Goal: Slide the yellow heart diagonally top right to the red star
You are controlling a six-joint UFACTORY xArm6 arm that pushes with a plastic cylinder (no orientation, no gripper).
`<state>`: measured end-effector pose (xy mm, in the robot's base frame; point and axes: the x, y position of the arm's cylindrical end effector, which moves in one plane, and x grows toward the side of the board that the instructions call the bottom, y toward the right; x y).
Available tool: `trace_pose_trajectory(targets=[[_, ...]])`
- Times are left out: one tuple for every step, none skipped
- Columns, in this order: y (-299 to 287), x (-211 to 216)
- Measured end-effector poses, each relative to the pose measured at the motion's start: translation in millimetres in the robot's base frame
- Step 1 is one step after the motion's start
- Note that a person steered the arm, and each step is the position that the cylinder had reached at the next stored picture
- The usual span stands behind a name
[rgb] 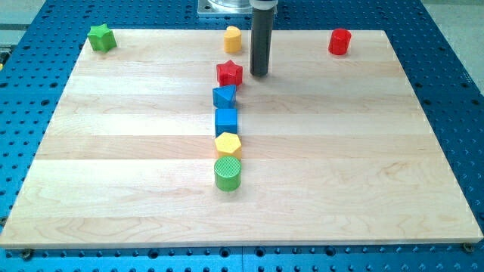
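My tip (259, 75) rests on the counter (363, 166) just to the view's right of the red star (229, 73), near it but with a small gap showing; the arm carries no pincer, only the straight dark rod, so there is nothing to open or close. The yellow block (232, 38) near the view's top edge sits above the red star and to the left of the rod; its exact shape is hard to make out. Below the red star runs a column toward the view's bottom: a blue block (224, 96) of irregular shape, a blue cube (226, 120), a yellow hexagon (228, 143) and a green cylinder (228, 174), each touching or nearly touching the next. A green star (100, 37) lies at the top left corner; a red cylinder (340, 41) stands at the top right.
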<state>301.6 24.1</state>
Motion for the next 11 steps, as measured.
trace_pose_trajectory(targets=[[-63.2,-7.5],[-115.2,-23.6],[-91.3,-61.5],[-81.2,-78.1],[-38.2,-79.4],[-8.5,-77.8],[-7.2,-106.3],[21.2,-88.6],[21.1,-56.1],[-56.5,-62.3],[-114.5,-5.4]])
